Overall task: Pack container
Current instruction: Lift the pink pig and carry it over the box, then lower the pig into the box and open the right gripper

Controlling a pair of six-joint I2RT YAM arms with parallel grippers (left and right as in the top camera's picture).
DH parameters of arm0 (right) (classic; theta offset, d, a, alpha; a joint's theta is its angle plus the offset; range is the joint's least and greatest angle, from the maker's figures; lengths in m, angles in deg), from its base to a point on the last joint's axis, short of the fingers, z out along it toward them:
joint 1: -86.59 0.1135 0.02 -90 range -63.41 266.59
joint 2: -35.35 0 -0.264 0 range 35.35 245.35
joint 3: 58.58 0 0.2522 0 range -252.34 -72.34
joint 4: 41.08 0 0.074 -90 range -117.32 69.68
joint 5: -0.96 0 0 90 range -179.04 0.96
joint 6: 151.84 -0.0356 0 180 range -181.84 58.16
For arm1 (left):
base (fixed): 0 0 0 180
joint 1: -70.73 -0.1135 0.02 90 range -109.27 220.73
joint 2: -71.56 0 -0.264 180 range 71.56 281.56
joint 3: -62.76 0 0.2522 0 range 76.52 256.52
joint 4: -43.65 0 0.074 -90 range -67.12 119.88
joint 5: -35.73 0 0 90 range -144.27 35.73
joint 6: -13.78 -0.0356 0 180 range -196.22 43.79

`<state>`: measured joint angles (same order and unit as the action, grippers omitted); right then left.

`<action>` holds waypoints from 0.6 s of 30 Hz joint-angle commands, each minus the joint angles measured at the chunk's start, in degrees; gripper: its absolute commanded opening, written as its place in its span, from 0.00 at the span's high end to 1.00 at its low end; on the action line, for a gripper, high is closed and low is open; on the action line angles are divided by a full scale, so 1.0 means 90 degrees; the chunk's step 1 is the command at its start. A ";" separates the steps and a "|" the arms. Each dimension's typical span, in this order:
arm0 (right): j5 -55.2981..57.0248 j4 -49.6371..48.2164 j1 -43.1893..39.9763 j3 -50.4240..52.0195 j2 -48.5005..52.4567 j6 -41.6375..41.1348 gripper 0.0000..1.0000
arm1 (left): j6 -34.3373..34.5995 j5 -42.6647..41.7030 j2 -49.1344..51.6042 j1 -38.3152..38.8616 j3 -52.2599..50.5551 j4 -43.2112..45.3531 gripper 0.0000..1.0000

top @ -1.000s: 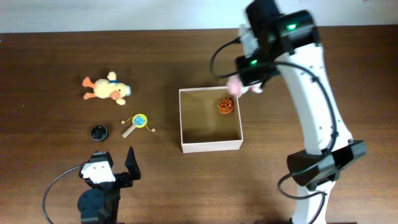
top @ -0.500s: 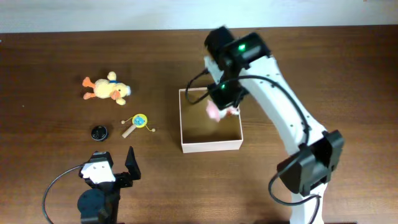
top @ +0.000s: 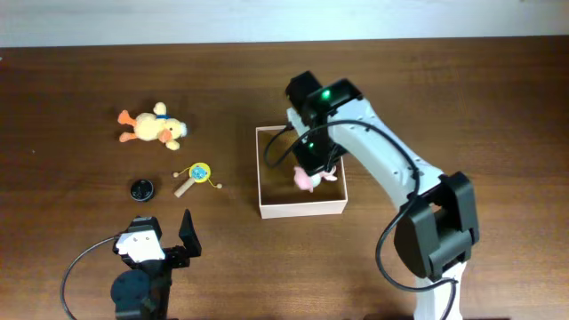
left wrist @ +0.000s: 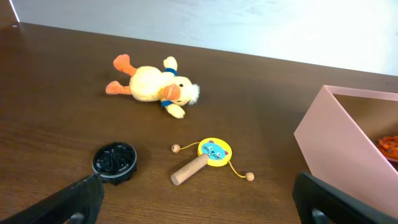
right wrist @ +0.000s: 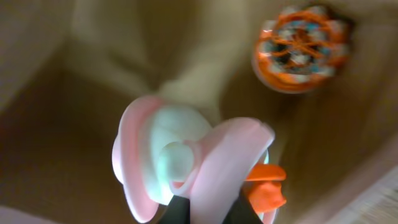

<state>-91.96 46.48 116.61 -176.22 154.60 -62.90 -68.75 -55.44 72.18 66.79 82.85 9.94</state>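
- The brown table carries everything; the container, a shallow square box with white walls and a tan inside, sits near its middle.
- The right arm reaches in over the box. The right gripper is pinched tight on a soft pink toy, which hangs over the open box, nearer its right wall.
- The left gripper rests at the near edge, well apart from the box, its jaws spread wide and holding nothing.
- A yellow plush duck lies on its side on the table, well to the left of the box.
- A small drum rattle with a wooden handle lies between the duck and the box.
- An orange patterned ball lies inside the box, by the far right corner.
- A black round cap sits just left of the rattle.
- To my eye the step in hand is dropping the pink toy in. Next it should spread its jaws over bare floor clear of the ball, then lift straight out past the wall; three pieces wait outside.
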 commanded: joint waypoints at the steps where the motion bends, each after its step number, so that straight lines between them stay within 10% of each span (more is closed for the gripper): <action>1: -0.0044 -0.0165 0.0340 0.0296 -0.0066 0.0017 0.96 | -0.0102 -0.0087 -0.0032 -0.0044 -0.0027 -0.0002 0.01; 18: -0.0061 -0.1226 0.0991 0.1608 -0.0066 -0.0437 0.96 | -0.0102 -0.0087 -0.0032 -0.0044 -0.0027 -0.0002 0.01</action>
<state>-91.96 36.80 125.38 -166.53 154.57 -65.30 -68.75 -55.44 72.18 66.79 82.85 9.94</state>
